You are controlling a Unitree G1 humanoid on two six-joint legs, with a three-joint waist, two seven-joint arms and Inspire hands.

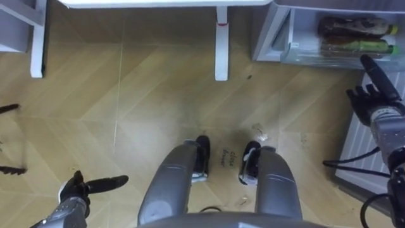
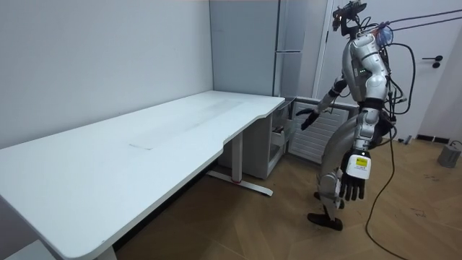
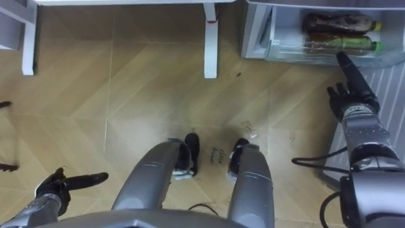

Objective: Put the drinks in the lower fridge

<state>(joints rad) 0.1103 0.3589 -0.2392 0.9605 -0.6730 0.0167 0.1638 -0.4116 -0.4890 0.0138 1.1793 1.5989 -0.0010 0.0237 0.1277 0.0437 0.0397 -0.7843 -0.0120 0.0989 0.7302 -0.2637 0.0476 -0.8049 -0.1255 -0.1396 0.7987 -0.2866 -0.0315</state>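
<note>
1. Both drinks lay in the lower fridge (image 1: 267, 37). A dark bottle (image 1: 354, 26) and a green bottle (image 1: 354, 46) sat side by side on its clear shelf (image 1: 292, 54), the green one nearer the shelf's front edge.
2. Each bottle lay on its side with its long axis along the shelf's front edge, running left to right for the robot. The caps pointed to the robot's right.
3. The right robot hand (image 1: 373, 88) was empty, its fingers straight, reaching toward the shelf's front edge just below the green bottle. Whether a fingertip touched the shelf could not be told.
4. The left robot hand (image 1: 76, 188) hung low at the robot's left side, released and holding nothing, well apart from the fridge.
5. The risk of rolling out was probably small. Round bottles lying flat have a raised front wall to stop them, so a nudge from the straight fingers could hardly tip the green bottle over the front edge onto the wooden floor (image 1: 158, 107).
6. The fridge stood open, and a careless sweep of the arm to shut it might catch the shelf.
7. The robot stood close to the table (image 2: 144, 144), so a turn could brush the table leg (image 1: 221, 44).
</note>
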